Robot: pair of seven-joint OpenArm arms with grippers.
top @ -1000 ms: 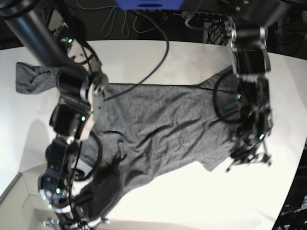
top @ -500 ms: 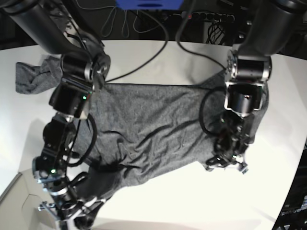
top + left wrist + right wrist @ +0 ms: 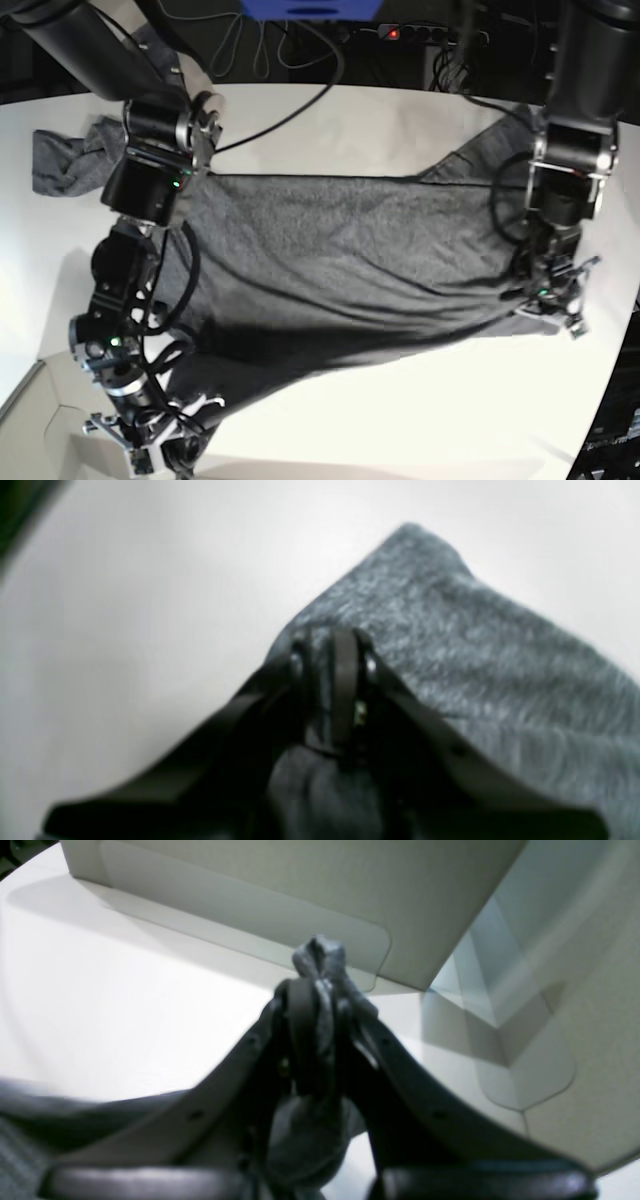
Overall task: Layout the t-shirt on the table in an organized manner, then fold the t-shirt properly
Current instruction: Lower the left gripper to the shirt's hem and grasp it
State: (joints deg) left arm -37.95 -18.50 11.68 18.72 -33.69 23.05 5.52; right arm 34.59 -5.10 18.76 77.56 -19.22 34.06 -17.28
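- I am clamping my left gripper (image 3: pixel 332 690) on a bunch of the t-shirt (image 3: pixel 340 260); in the left wrist view the jaws are pressing nearly together with grey cloth bulging out behind them, and one corner of the shirt is poking out beyond the tips.
- I am clenching my right gripper (image 3: pixel 315 1040) on another corner of the shirt; a small twisted tuft of cloth is sticking out past its closed jaws.
- The shirt is lying across the middle of the table (image 3: pixel 400 420), with most of its body resting on the white top. Relative to the shirt's body in the base view, my left gripper (image 3: pixel 548 300) is sitting at its right edge and my right gripper (image 3: pixel 150 440) at its lower-left corner.
- I am holding two far-apart corners, I judge, so that the cloth between them is drawing taut; long creases are running from one grip toward the other, which suggests tension along that line.
- One sleeve (image 3: pixel 70 160) is lying bunched at the upper left of the shirt's body, outside my pull, so I judge it is going to need its own smoothing.
- I judge the layout stage is under way and no fold is in place yet.
- A pale box-like shape (image 3: pixel 300 895) is standing beyond my right gripper, away from the shirt's body; I am judging it worth avoiding.
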